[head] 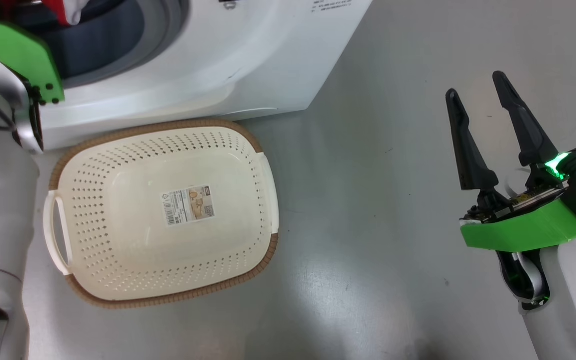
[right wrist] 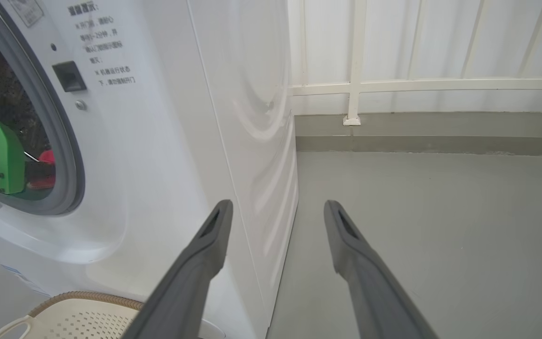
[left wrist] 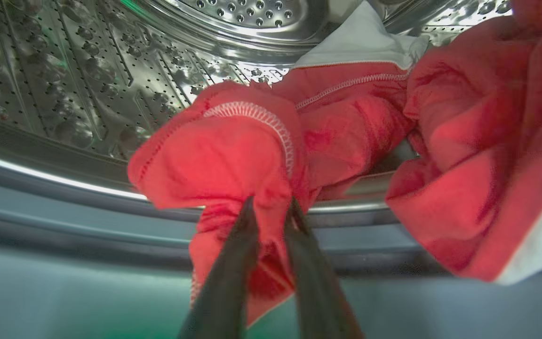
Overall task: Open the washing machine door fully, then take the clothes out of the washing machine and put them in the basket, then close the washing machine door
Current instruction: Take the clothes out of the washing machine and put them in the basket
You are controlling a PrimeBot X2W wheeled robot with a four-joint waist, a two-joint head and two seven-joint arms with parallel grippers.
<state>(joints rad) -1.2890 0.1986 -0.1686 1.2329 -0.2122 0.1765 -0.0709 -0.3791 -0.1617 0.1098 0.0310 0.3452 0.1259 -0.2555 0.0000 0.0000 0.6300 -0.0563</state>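
Our left hand (left wrist: 269,203) pinches the clothes (left wrist: 219,150) inside the washing machine (left wrist: 64,70). Our right hand (head: 474,84) hangs spread above the floor (head: 393,150).

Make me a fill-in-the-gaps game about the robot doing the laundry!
1. The left gripper pinches clothes that are ____ with white trim.
2. The basket is ____.
3. It sits on the floor in front of the white washing ____.
4. The right gripper holds nothing, and its fingers are ____.

Missing words: red; empty; machine; open.
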